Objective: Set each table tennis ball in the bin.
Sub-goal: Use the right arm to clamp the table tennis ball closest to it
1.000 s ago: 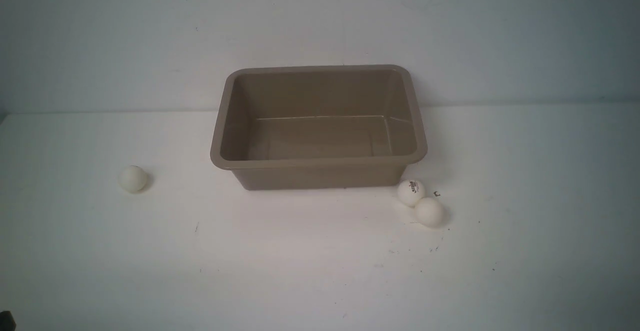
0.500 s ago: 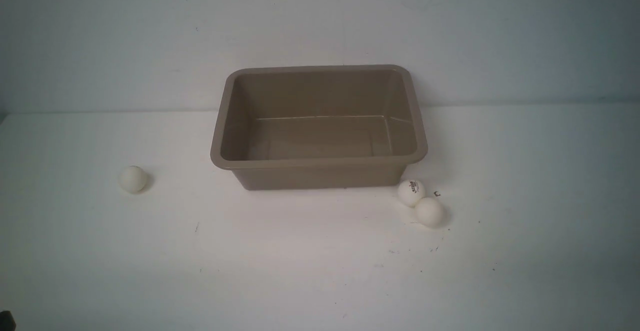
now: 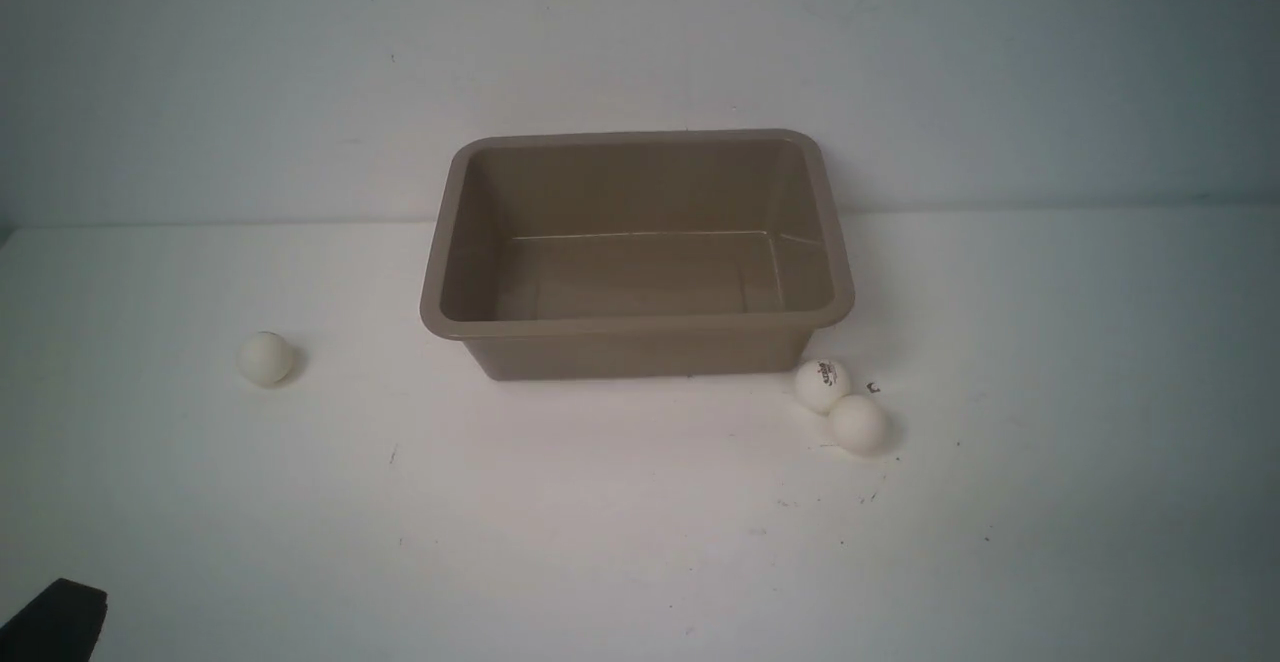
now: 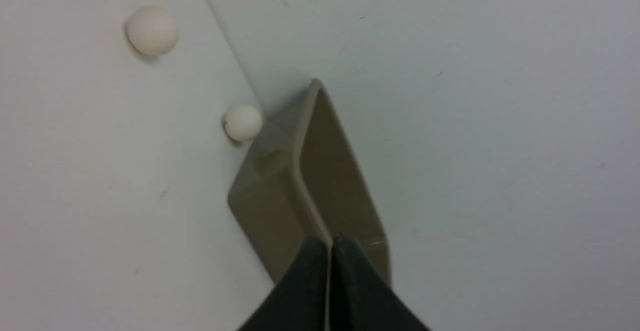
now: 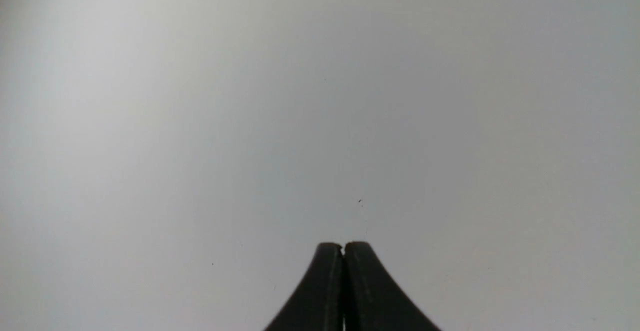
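Round things nudged on the worktop (image 3: pixel 640 542) would likely roll out of reach. The bin (image 3: pixel 640 325) is empty. Left claw (image 4: pixel 331 243) and right claw (image 5: pixel 343 246) are closed, gripping nothing. Lone ball (image 3: pixel 266 358) lies well left of the bin; logo ball (image 3: pixel 822 385) and plain ball (image 3: pixel 858 424), apparently touching, sit by its front-right corner.

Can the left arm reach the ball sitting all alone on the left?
Probably yes. The lone ball sits on the table, apart from the bin, nothing blocking it; the shut left gripper must open first.
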